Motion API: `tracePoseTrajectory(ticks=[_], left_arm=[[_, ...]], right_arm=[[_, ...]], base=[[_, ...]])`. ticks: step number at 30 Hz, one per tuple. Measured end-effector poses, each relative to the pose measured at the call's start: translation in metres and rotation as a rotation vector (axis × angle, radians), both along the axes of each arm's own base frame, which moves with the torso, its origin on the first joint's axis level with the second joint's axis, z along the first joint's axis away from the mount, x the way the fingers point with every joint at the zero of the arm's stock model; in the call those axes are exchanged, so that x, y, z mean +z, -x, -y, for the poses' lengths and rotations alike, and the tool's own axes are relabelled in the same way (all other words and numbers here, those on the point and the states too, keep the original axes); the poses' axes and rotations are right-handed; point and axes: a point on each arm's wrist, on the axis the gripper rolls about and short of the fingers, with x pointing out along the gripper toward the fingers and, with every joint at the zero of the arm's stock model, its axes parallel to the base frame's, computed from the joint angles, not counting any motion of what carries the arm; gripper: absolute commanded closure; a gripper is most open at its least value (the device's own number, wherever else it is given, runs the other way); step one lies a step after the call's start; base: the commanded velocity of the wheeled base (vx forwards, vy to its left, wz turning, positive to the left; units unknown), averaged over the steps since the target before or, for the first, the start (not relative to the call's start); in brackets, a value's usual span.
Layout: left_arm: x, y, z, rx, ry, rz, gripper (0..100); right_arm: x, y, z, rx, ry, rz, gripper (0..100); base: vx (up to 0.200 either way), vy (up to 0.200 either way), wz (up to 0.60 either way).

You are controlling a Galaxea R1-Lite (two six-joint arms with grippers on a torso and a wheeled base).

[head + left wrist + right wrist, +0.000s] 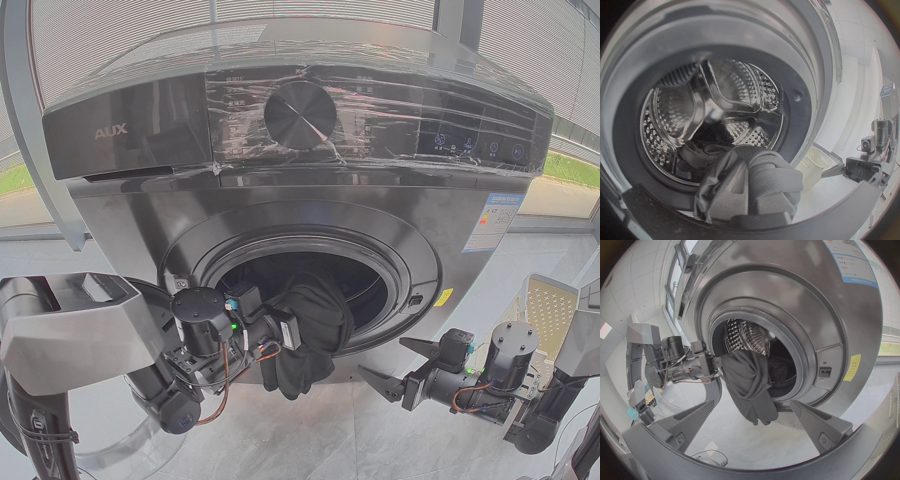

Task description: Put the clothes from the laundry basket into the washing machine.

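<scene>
The left gripper is clenched on a dark garment right at the mouth of the washing machine, coming at the round opening from about 8 o'clock. In the left wrist view its fingers pinch a bunched fold of the cloth, with the steel drum straight ahead and another dark piece of clothing already lying on the drum floor. The garment is only partly in: its upper part sits over the door seal at 6 o'clock, while its long axis runs down, a tail hanging outside the rim toward the floor. So the drum lies forward of the pincer and the loose end lies below it; a deeper push inward, then letting go, looks needed, or the tail may drag the cloth back out. The right gripper hangs low at about 4 o'clock of the opening, spread wide and empty, well apart from the garment and nearer the cream laundry basket at 3 o'clock.
</scene>
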Motion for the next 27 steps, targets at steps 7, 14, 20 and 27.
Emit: tracePoseTrajectory(ticks=[7, 14, 20, 27], left_arm=[[-0.004, -0.021, 0.022, 0.020, 0.041, 0.038, 100], [-0.016, -0.046, 0.041, 0.053, 0.012, -0.001, 100], [-0.020, -0.064, 0.053, 0.061, -0.004, -0.020, 100], [-0.018, -0.093, 0.059, 0.090, 0.014, 0.004, 100]], right_arm=[[-0.001, 0.006, -0.002, 0.021, 0.008, -0.006, 0], [0.000, 0.010, -0.004, 0.034, 0.010, -0.007, 0], [0.000, 0.011, -0.004, 0.037, 0.010, -0.006, 0], [0.000, 0.011, -0.004, 0.038, 0.010, -0.005, 0]], base=[[0.000, 0.000, 0.00], [0.000, 0.000, 0.00], [0.000, 0.000, 0.00], [0.000, 0.000, 0.00]])
